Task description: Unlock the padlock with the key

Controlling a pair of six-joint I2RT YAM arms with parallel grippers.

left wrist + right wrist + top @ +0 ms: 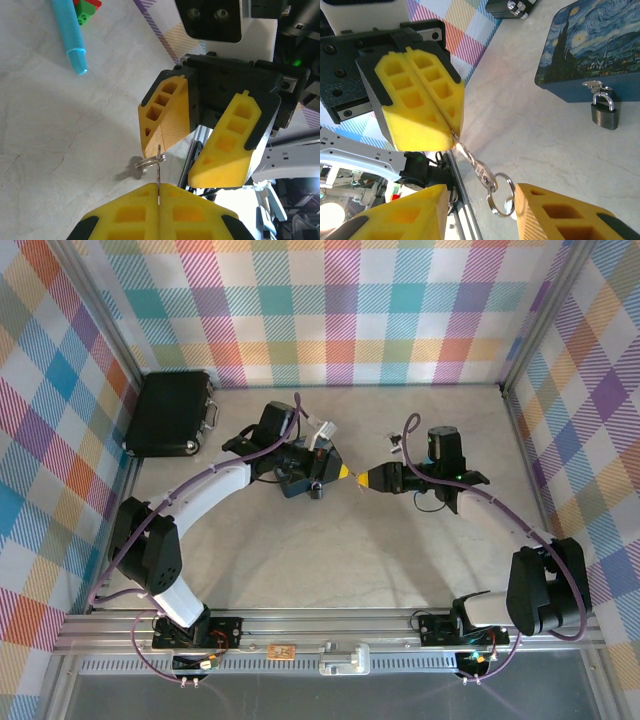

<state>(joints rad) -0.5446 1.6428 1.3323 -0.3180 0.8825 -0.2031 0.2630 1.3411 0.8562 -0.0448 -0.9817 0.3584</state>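
Inventory from my remote station, mid-table:

1. Left pincer (159, 189): fingers pressed together, clamped on the blade of the key (481, 172). The key juts from the fingertips towards the right arm, with its ring dangling at the free end.
2. Right pincer (481, 195): fingers apart, one on either side of the key's ring end and tip to tip with the left pincer. I cannot tell whether the ring touches a finger.
3. Padlock (604, 111): shackle closed, hanging from the hasp on the near side of the blue starry-night tin (590, 50). It sits left of both pincers and apart from the key, close beside the left pincer's wrist.
4. Black case with a handle (170, 412): far left corner of the table (330, 560), well away from the pincers.
5. Blue-tipped stick (72, 35): lying on the table beyond the right pincer, seen from the left wrist.
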